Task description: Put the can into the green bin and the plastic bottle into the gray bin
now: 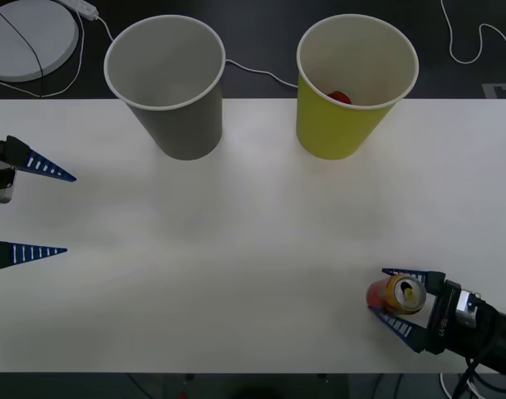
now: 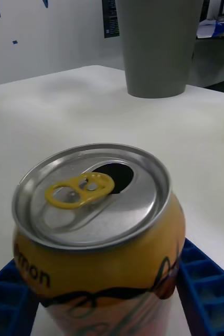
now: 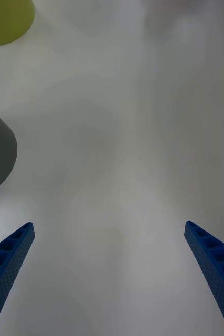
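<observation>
Can (image 1: 400, 295), a small drink can with a silver top, a yellow pull tab and an orange-and-red printed body, stands at the near right of the white desk (image 1: 253, 241), between the two blue ribbed fingers of the right gripper (image 1: 400, 298). That arm reaches in low from the near right corner, fingers pointing left across the desk; in the right wrist view the fingers (image 2: 209, 294) sit against both sides of the can (image 2: 98, 231), whose mouth is open. The left gripper (image 1: 36, 212) hovers at the desk's left edge with its fingers spread wide and nothing between them. At the far edge stand two large paper-cup-shaped bins well apart from the can: the gray bin (image 1: 169, 87) on the left, its pale inside bare, and the yellow-green bin (image 1: 352, 87) on the right, with a small red thing (image 1: 340, 96) lying at its bottom.
</observation>
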Robot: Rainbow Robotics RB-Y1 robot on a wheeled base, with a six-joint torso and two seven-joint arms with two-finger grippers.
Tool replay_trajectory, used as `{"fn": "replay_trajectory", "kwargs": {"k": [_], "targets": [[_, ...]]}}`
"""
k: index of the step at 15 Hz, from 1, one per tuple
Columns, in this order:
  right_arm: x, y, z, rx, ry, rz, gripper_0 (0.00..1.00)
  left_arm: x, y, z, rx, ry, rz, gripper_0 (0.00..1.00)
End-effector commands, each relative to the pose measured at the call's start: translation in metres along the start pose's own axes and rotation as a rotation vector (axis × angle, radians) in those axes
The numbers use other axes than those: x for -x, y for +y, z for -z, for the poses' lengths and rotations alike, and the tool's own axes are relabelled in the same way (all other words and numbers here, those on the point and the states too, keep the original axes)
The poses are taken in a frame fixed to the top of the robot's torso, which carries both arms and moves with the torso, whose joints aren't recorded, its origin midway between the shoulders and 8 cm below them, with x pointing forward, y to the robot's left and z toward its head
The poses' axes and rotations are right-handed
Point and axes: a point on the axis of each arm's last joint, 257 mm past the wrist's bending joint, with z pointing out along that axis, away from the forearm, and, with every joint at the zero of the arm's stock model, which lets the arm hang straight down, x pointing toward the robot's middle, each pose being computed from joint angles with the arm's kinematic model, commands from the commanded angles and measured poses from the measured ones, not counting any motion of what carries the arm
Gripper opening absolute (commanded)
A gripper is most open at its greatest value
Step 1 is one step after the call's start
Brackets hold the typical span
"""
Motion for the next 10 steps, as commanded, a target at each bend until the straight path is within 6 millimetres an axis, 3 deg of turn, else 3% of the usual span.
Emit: {"fn": "replay_trajectory", "kwargs": {"k": [1, 10], "targets": [[0.0, 0.0, 0.0, -0.002, 0.0, 0.004, 0.0, 0.0, 0.0, 0.0, 0.0, 0.0, 0.0, 1.0], [0.017, -0.018, -0.003, 0.086, 0.033, 0.057, 0.0, 0.0, 0.0, 0.0, 0.0, 0.0, 0.0, 1.0]]}}
